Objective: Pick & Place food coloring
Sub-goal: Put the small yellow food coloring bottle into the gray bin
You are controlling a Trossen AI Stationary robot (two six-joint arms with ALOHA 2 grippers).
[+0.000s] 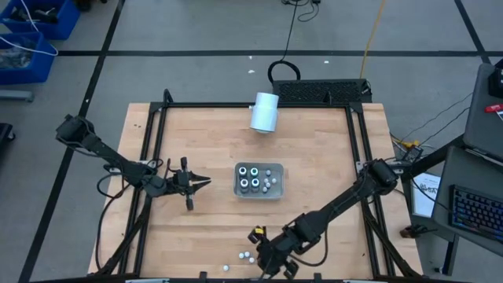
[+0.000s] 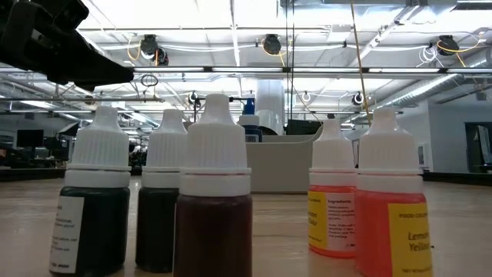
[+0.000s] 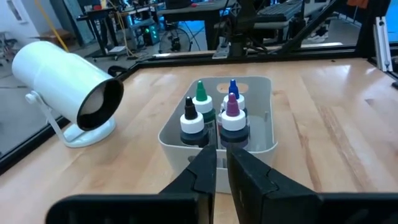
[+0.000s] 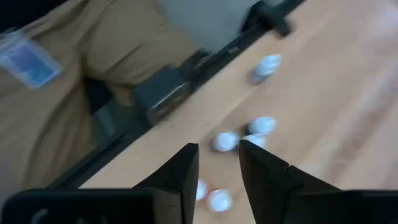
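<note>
The grey tray (image 1: 259,191) sits mid-surface holding four capped food coloring bottles (image 3: 214,116) and some small white ones. The left gripper (image 1: 198,182) hovers left of the tray, its fingers (image 3: 202,174) nearly together and holding nothing. The right gripper (image 1: 267,263) hangs at the near edge over loose food coloring bottles (image 4: 247,132) standing on the wooden surface (image 1: 314,157), fingers (image 4: 180,171) apart, empty. A white cylinder (image 1: 265,112) lies far behind the tray.
</note>
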